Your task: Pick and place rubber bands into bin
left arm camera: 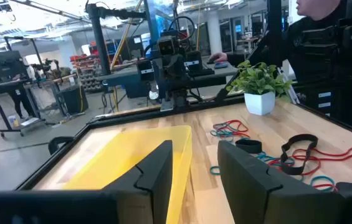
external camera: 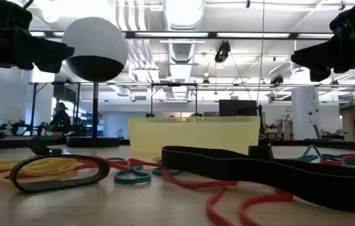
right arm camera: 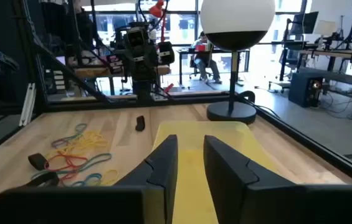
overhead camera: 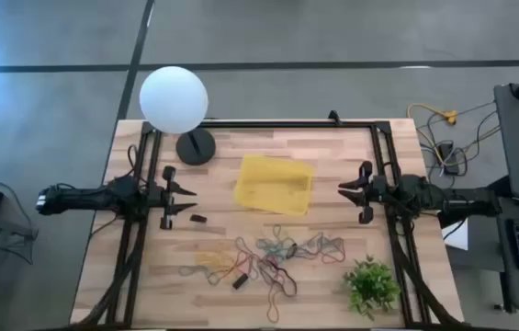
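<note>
- Left gripper (overhead camera: 186, 204) hangs over the left side of the counter (overhead camera: 332, 285), jaws apart with a clear gap and nothing in it, pointing at the right arm.
- Right gripper (overhead camera: 349, 191) hangs over the right side, facing back. Its jaws have a narrower gap, also holding nothing.
- The bin (overhead camera: 274, 184), the yellow see-through tray, sits flat on the counter between the two sets of jaws, straight ahead of both. It looks a little nearer the right jaws than the left ones.
- The rubber bands (overhead camera: 273, 256) are scattered loose across the counter's near side, off to the side of both jaws and below them, not touching either. Red, blue, green, yellow and black loops are tangled together, all outside the bin as far as I can tell.
- A couple of small black blocks (overhead camera: 198, 219) lie on the counter, one just beside the left jaws, another in among the bands.
- White globe lamp (overhead camera: 174, 99) stands at the far edge beyond the left jaws, and a little green plant (overhead camera: 371, 283) sits at the near right corner, near the right arm.
</note>
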